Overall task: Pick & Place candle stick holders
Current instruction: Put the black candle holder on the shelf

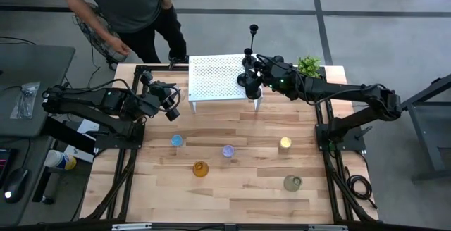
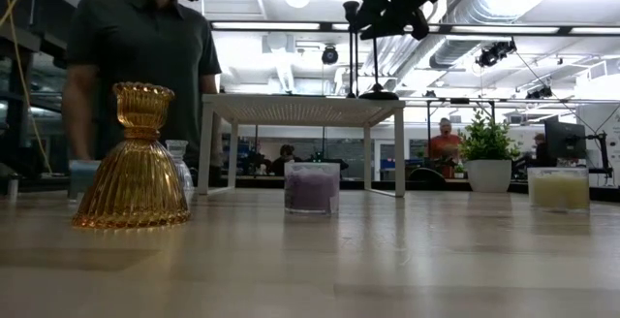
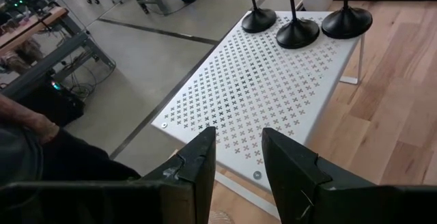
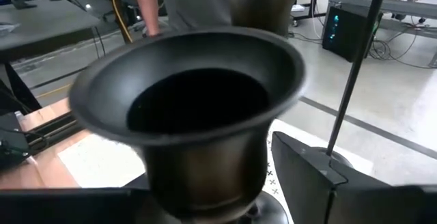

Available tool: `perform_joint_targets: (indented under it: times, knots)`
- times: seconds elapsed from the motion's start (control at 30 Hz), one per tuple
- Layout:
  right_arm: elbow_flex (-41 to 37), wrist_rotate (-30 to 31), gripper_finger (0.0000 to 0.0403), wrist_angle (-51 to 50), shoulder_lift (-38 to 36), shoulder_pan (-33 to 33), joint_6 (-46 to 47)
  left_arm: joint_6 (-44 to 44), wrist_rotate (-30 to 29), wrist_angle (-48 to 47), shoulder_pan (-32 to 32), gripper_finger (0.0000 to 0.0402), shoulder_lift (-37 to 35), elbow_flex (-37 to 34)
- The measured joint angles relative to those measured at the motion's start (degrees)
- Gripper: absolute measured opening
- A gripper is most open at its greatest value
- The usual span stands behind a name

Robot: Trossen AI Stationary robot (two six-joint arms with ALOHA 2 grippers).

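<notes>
Three black candlesticks (image 3: pixel 296 31) stood close together on the far right corner of a little white stand (image 1: pixel 220 78) full of small holes. A green plant (image 1: pixel 309 65) in a white pot sat just beside that corner. The right gripper (image 1: pixel 255 67) hung over the candlesticks, and in its own view one black cup (image 4: pixel 198 108) filled most of the picture, right in front of it. Its jaws were partly open.

The left gripper (image 3: pixel 237 157) waited near the left end of the stand, with its jaws open and holding nothing.

Small glass holders stood well apart on the wooden surface (image 1: pixel 239 196): a blue one (image 1: pixel 176 141), a purple one (image 1: pixel 227 151), an orange one (image 1: pixel 201 168), a yellow one (image 1: pixel 285 143) and a pale green one (image 1: pixel 292 182). None of them touched.

A person (image 1: pixel 120 5) in a dark shirt stood behind the far left corner of the surface. Behind was a big room with ceiling lights, pipes and desks.
</notes>
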Motion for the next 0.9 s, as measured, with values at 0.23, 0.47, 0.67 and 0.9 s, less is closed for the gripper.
perform_joint_targets:
  times: [0.23, 0.47, 0.67, 0.9]
  knots:
    - [0.0, -0.3, 0.0157, -1.7, 0.0, 0.0, 1.4, 0.0, 0.0, 0.0, 0.0, 0.0117, 0.0, 0.0]
    - [0.0, -1.8, 0.0157, -2.0, 0.0, 0.0, 1.6, 0.0, 0.1, 0.0, 0.0, 0.0117, 0.0, 0.0]
    - [0.0, -1.8, 0.0157, -2.0, 0.0, 0.0, 2.6, 0.0, 0.1, 0.0, 0.0, 0.0117, 0.0, 0.0]
    - [0.0, -1.9, 0.0157, -2.0, 0.0, 0.0, 2.6, 0.0, 0.3, 0.0, 0.0, 0.0117, 0.0, 0.0]
